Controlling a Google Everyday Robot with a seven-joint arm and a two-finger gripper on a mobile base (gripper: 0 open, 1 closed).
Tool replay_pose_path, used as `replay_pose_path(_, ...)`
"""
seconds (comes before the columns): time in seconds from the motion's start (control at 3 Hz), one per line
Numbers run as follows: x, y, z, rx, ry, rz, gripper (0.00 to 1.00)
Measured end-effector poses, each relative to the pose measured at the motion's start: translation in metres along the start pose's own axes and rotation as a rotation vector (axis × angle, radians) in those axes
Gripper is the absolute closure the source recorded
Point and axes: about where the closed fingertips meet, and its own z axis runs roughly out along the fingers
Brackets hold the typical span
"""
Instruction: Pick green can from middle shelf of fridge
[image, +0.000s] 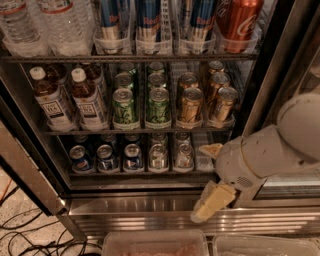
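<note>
The fridge (150, 206) stands open in front of me, with a steel frame and a dark interior. Its middle shelf (140, 131) is a wire rack with clear lane trays. Two lanes of green cans stand in its centre, and the front ones are the left green can (124, 106) and the right green can (158, 106). My gripper (209, 175) is low at the right, in front of the bottom shelf's right end. It is below and to the right of the green cans and apart from them. Its cream fingers (214, 199) are spread and hold nothing.
On the middle shelf, tea bottles (86, 102) stand to the left and gold-brown cans (191, 105) to the right. Small blue cans (106, 157) fill only the left part of the bottom shelf. Water bottles (65, 25), tall blue cans and a red can (237, 22) are on top. The open door's edge (30, 175), floor cables and plastic bins (155, 244) lie below.
</note>
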Motion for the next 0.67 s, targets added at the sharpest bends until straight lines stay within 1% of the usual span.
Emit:
replay_pose_path(0.33,-0.013,0.012,0.036,0.009,-0.214,0.008,0.00)
replay_pose_path(0.67,-0.044,0.021,0.041,0.022,-0.450,0.007,0.00)
